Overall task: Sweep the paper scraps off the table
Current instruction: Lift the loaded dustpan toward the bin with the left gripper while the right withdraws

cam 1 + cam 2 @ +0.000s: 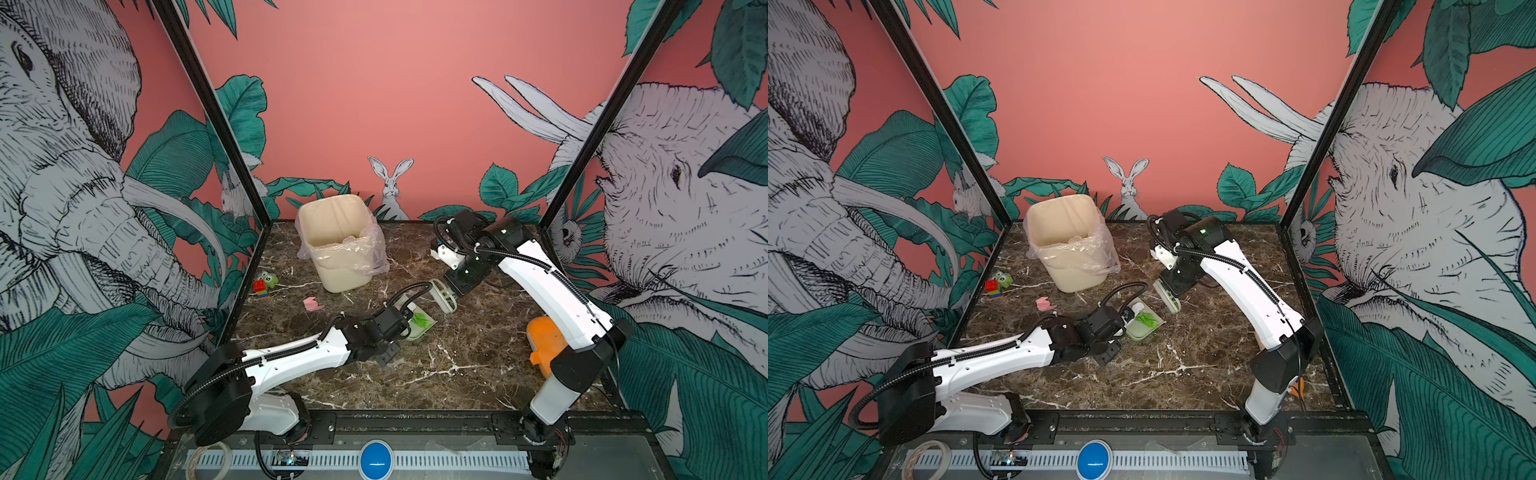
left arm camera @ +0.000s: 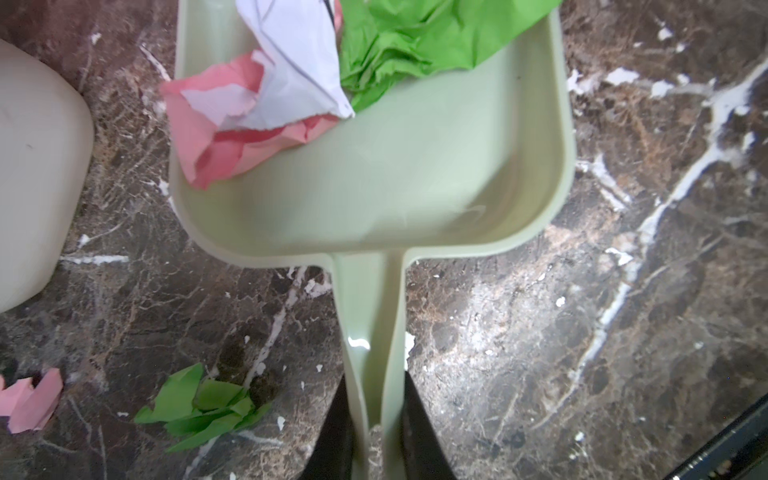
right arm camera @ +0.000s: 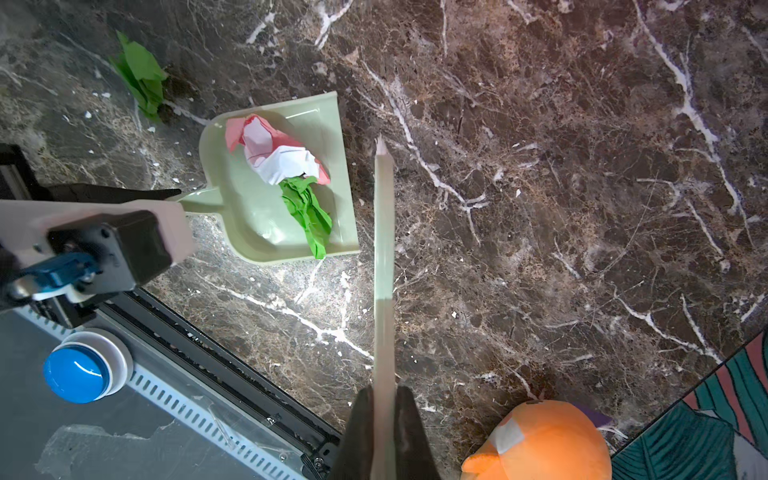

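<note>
Left gripper [image 2: 376, 415] is clamping the dustpan [image 2: 374, 187] handle; right gripper [image 3: 384, 415] is clenching the brush [image 3: 383, 216]. Dustpan is carrying pink, white and green paper scraps [image 2: 291, 83] (roughly halfway, I'd judge). Green scrap [image 2: 199, 411] and pink scrap [image 2: 31, 401] are lying loose on the table [image 2: 582, 332], bin [image 1: 336, 241] dump pending.

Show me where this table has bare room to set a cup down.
Widest bare patch: front middle of the table, bordered by the dustpan, the left arm and the orange toy. A smaller one lies at the back, between the bin and the right arm. Crowded: the left side, with toy blocks, a pink scrap and a green scrap by the dustpan.
</note>
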Tool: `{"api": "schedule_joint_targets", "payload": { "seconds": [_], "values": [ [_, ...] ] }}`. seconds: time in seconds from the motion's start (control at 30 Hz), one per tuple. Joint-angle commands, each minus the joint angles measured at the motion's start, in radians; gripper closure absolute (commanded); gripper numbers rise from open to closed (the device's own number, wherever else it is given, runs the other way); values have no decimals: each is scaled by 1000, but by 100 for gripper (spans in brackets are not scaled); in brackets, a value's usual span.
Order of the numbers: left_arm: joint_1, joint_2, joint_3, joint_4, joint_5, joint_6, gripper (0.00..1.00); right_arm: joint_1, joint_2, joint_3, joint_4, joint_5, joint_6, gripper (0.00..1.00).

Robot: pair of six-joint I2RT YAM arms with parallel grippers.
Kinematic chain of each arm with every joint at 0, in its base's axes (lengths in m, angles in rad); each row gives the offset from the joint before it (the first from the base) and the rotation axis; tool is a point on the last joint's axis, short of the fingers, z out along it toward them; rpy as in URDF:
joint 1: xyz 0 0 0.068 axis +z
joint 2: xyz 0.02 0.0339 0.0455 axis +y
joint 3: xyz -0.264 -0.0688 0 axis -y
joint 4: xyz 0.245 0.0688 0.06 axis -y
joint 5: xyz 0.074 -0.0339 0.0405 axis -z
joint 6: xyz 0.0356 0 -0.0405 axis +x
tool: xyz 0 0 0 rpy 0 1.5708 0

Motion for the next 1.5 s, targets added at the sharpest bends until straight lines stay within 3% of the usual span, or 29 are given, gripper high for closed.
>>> {"api": "schedule_joint_targets", "payload": {
  "seconds": [0.0,0.67,1.23,1.47],
  "values": [
    [2,-50,45,-51,-33,12,89,-32,-48,-33,17,-21,13,100],
    [2,-152,336,-323,-116,23,87,-130,-200,-274,124,-90,29,100],
    [5,-114,647,-574,-247,32,87,-158,-213,-281,128,-114,17,100],
    [100,-92,756,-634,-217,23,87,-161,-210,-265,115,-118,9,100]
  ]
}}
